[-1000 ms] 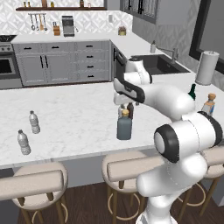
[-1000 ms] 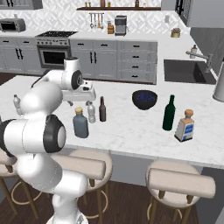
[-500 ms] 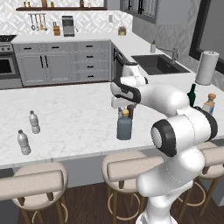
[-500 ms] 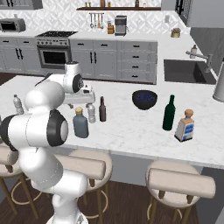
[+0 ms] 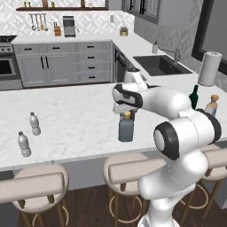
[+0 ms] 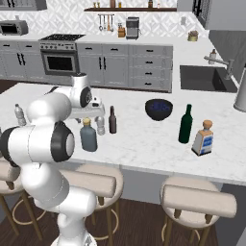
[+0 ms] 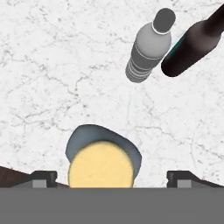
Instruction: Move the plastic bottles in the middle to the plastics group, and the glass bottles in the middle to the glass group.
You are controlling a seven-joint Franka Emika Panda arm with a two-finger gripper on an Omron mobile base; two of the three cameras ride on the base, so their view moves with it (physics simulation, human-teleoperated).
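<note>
Far left on the marble island [image 5: 80, 128] stand the two ribbed water bottles of the plastics group [image 5: 29, 133], well apart from everything else. Moving right to the middle cluster, the squat grey-blue bottle [image 6: 88, 136] with its tan stopper [image 7: 101, 165] sits nearest the front edge; just behind it are the small clear water bottle [image 6: 100, 125] and the slim dark brown bottle [image 6: 112, 120], close beside each other. The gripper [image 7: 111, 177] hangs directly over the grey-blue bottle, jaws spread wide and holding nothing, a fingertip showing on each side of the stopper. That bottle looks like glass — heavy for its size, rigid, smooth and likely slippery, breakable if dropped. Its body seems too wide for the fingers, so the narrow neck just under the stopper is probably the place to take it. Farther right come a dark bowl [image 6: 159, 108], then the glass group — the green wine bottle [image 6: 185, 125] and the squarish blue-labelled bottle [image 6: 203, 139].
</note>
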